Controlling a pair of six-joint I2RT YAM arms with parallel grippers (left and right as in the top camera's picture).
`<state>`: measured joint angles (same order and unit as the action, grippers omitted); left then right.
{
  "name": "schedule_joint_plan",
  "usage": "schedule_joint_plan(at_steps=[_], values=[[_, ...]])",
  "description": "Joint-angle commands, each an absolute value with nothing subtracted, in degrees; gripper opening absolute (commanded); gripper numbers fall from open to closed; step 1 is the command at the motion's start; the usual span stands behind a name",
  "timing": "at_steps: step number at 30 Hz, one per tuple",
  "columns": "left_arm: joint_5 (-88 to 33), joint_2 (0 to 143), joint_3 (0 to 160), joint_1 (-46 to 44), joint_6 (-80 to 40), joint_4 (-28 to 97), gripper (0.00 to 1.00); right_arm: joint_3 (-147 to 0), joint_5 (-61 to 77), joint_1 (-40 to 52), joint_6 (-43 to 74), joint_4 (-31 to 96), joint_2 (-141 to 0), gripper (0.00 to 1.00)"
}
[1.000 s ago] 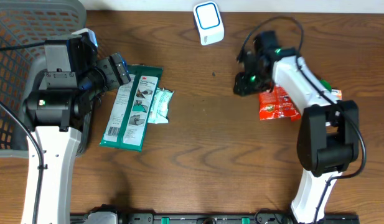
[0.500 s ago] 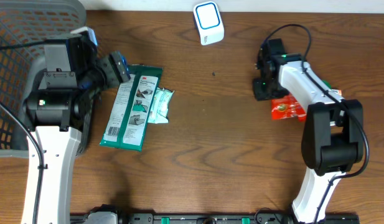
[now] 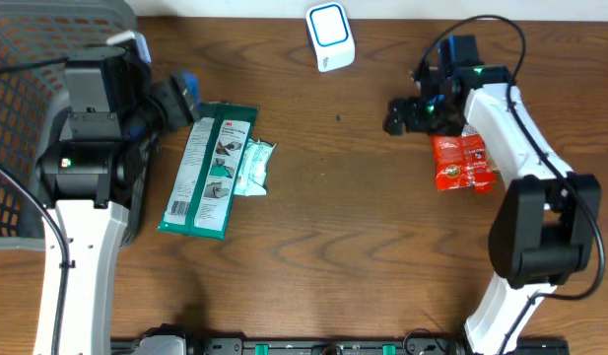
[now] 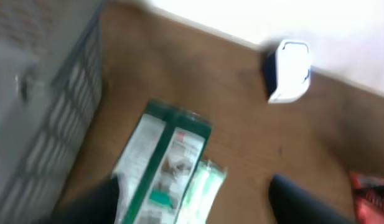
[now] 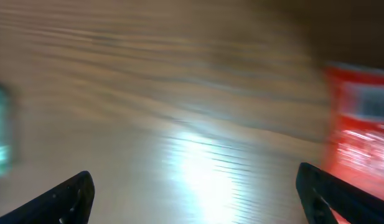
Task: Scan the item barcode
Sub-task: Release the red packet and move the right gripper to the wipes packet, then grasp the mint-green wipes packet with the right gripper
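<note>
Red packet (image 3: pixel 463 163) now lies loose on the desk (image 3: pixel 333 227). We see the right hand (image 3: pixel 397 115) just opened wide, empty. The left hand (image 3: pixel 185 97), jaws apart, holds nothing. Scanning must wait for a fresh grasp.

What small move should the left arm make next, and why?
Probably ease the left gripper onto the green package and close. Its jaws stand open and empty beside the package's top corner; the right gripper is open too, the red packet lying unheld, and the scanner is unobstructed.
</note>
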<state>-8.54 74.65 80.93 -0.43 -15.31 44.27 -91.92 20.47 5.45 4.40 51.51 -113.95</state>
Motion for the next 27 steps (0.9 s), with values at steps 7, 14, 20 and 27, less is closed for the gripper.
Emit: schedule_joint_plan(at_steps=[7,14,20,27], values=[[-7.9,82.3,76.1,-0.3,-12.5,53.8,0.32,-92.4,37.4,11.7,6.3,50.7,-113.3,0.99],[-8.5,91.5,75.5,-0.4,-12.5,54.2,0.33,-90.1,33.9,20.5,14.5,43.0,-113.6,0.99],[-8.5,97.2,75.5,-0.3,-12.6,53.5,0.33,-83.5,28.5,27.7,27.2,28.8,-113.6,0.99],[-8.5,102.2,75.5,-0.3,-12.6,53.3,0.33,-75.2,24.1,35.0,30.2,10.6,-113.6,0.81]])
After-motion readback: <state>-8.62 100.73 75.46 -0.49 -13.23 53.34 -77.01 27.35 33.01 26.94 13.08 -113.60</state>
